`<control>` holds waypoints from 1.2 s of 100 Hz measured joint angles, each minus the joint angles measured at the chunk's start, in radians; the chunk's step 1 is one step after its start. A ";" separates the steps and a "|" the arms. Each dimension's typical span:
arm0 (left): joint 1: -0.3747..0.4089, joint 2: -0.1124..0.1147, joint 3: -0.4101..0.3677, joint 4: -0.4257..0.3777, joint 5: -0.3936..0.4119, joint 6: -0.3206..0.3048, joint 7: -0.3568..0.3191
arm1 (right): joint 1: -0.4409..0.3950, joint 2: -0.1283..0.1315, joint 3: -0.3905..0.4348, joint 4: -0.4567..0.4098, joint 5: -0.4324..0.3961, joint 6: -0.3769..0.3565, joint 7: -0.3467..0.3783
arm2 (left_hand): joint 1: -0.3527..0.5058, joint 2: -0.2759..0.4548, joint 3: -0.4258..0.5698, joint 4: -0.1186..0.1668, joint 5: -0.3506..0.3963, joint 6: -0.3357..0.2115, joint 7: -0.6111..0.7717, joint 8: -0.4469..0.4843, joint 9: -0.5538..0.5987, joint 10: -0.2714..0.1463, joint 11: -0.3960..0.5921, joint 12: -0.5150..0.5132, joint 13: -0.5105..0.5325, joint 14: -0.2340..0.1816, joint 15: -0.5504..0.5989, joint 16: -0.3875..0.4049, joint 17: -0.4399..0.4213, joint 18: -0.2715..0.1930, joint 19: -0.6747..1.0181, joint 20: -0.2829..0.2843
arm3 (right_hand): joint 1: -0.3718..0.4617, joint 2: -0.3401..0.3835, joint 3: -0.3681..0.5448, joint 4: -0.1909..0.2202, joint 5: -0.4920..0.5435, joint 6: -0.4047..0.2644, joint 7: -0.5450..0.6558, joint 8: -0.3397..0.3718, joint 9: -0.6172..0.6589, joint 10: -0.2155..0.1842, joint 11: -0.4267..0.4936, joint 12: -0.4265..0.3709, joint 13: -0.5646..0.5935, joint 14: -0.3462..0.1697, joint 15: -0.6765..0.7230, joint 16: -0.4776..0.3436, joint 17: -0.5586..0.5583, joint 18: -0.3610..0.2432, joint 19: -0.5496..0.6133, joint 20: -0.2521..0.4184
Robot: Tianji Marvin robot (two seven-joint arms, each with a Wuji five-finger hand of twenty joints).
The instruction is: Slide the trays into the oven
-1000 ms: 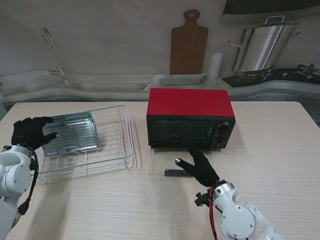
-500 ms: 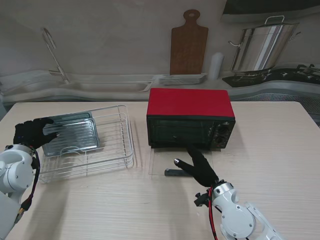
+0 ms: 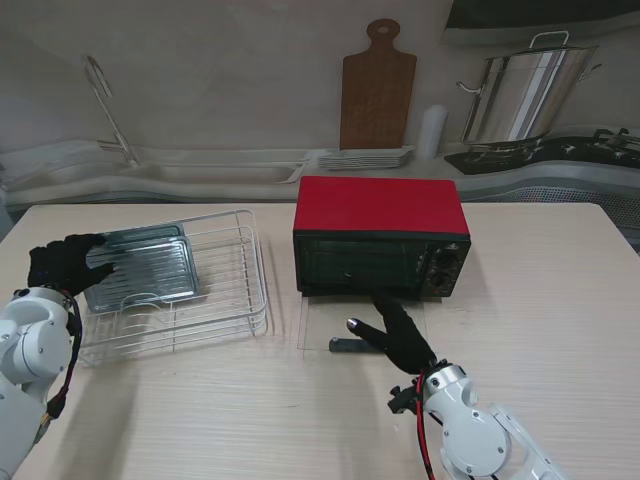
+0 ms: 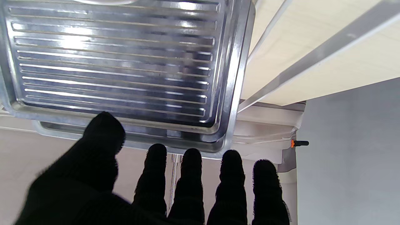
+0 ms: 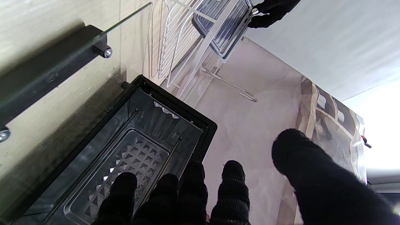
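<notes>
While trays meet left hand fingertips; oven open

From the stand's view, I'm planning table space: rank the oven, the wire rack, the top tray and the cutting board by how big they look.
1. Wire rack and oven: too alike to rank.
2. Top tray.
3. Cutting board, though it stands farther away, so its rank is unsure.
</notes>
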 measured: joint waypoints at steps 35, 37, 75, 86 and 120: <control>-0.023 0.001 0.017 0.031 0.006 0.017 -0.016 | 0.001 0.000 0.002 0.002 -0.001 0.000 0.000 | 0.000 0.000 -0.004 0.000 0.015 0.001 -0.053 -0.042 -0.038 0.000 0.026 0.039 -0.039 0.000 0.037 0.026 -0.001 0.000 0.000 0.000 | 0.000 0.000 0.000 0.000 0.000 0.000 0.000 -0.001 0.000 0.000 0.000 0.000 0.000 0.000 0.000 0.000 0.000 0.000 0.012 0.000; -0.023 0.002 0.018 0.032 0.007 0.017 -0.017 | 0.001 0.000 0.002 0.002 -0.001 0.000 0.000 | 0.000 0.000 -0.004 0.000 0.023 0.002 -0.053 -0.048 -0.038 0.000 0.031 0.048 -0.039 0.000 0.037 0.034 -0.001 0.000 0.000 0.000 | 0.000 0.000 0.000 0.000 0.000 0.000 0.000 -0.001 0.000 0.000 0.000 0.000 0.000 0.000 0.000 0.000 0.000 0.000 0.012 0.000; -0.033 0.003 0.031 0.032 0.025 0.050 -0.015 | 0.001 0.001 0.002 0.005 0.002 -0.001 0.002 | 0.001 -0.011 0.022 0.000 -0.046 -0.014 0.401 0.402 -0.038 0.000 0.039 0.086 -0.053 -0.001 0.039 0.047 -0.003 0.000 0.000 0.000 | 0.000 0.000 0.000 0.000 0.000 0.000 0.000 -0.012 0.000 0.000 0.000 0.000 0.000 0.000 0.001 0.000 0.000 0.000 0.023 0.000; -0.030 0.006 0.033 0.028 0.055 0.059 -0.041 | 0.001 0.001 0.002 0.005 0.002 -0.001 0.003 | 0.043 -0.051 0.043 0.000 -0.046 -0.061 0.476 0.488 -0.038 -0.001 0.039 0.086 -0.050 -0.001 0.039 0.047 -0.003 0.000 0.000 0.002 | 0.000 0.000 0.000 0.000 0.000 0.000 0.000 -0.012 0.000 0.000 0.000 0.000 0.000 0.000 0.001 0.000 0.000 0.000 0.024 0.000; -0.016 0.010 0.031 0.017 0.049 0.050 -0.066 | 0.001 0.001 0.002 0.006 0.002 -0.003 0.003 | 0.264 -0.077 0.060 -0.009 0.001 -0.144 0.459 0.418 0.265 -0.041 0.146 0.141 0.179 0.011 0.108 0.046 0.080 0.026 0.185 0.013 | 0.000 0.000 0.000 0.000 0.000 0.000 0.020 -0.013 0.000 0.000 0.000 0.000 0.000 0.000 0.002 0.000 0.000 0.000 0.026 0.000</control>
